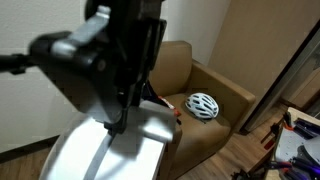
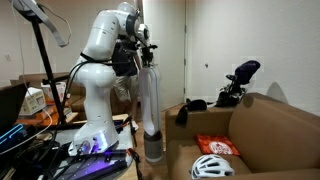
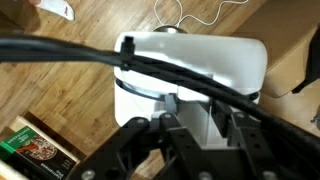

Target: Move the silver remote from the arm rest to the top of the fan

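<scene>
The fan [image 1: 100,150] is a white dome with a grey band down its middle; in an exterior view it stands as a tall tower [image 2: 151,110] beside the brown armchair. My gripper [image 1: 120,118] hangs right above the fan's top, as the exterior view from the side also shows [image 2: 149,62]. In the wrist view the gripper [image 3: 192,135] looks straight down on the fan [image 3: 190,55]. A flat silver-grey slab, the silver remote [image 3: 186,118], sits between the fingers, which are opening.
The brown armchair [image 1: 215,85] holds a white vented helmet [image 1: 203,105], also in an exterior view [image 2: 210,167], and an orange-red bag [image 2: 218,145]. A black-and-red object [image 1: 165,103] lies near the fan. A box [image 3: 40,150] and a white cable [image 3: 190,12] lie on the wooden floor.
</scene>
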`<state>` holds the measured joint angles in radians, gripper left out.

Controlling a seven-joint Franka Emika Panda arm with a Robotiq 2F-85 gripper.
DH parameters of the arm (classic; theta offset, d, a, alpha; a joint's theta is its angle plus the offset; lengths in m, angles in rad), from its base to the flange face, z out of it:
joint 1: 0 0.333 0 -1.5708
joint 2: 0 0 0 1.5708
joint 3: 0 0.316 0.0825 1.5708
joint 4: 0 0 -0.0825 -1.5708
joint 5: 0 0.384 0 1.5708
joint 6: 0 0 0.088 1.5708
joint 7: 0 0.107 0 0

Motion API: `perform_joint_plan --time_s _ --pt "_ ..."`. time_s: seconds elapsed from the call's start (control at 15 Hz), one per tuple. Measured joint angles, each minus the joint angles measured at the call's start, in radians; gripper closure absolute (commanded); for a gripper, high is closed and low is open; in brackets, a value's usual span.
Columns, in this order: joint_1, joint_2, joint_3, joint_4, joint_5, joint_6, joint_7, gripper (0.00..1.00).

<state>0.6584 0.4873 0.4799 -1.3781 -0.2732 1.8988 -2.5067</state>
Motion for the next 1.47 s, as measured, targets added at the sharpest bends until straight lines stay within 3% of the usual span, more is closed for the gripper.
perform_joint_plan --time_s 0.2,0.33,0.53,0.93,1.2,1.47 --pt "0.002 0.0 -0.007 0.001 0.0 0.0 -0.004 0.07" --pt "0.004 0.0 -0.014 0.005 0.0 0.0 -0.002 0.01" --pt "0.017 -0.004 -0.041 0.032 -0.007 0.001 0.04 0.0" --pt "0.018 -0.046 -0.148 0.088 -0.016 0.0 0.25 0.0" --pt "-0.033 -0.078 -0.229 0.072 -0.01 0.0 0.356 0.0" --pt "-0.115 -0.168 -0.297 -0.034 0.021 0.0 0.446 0.0"
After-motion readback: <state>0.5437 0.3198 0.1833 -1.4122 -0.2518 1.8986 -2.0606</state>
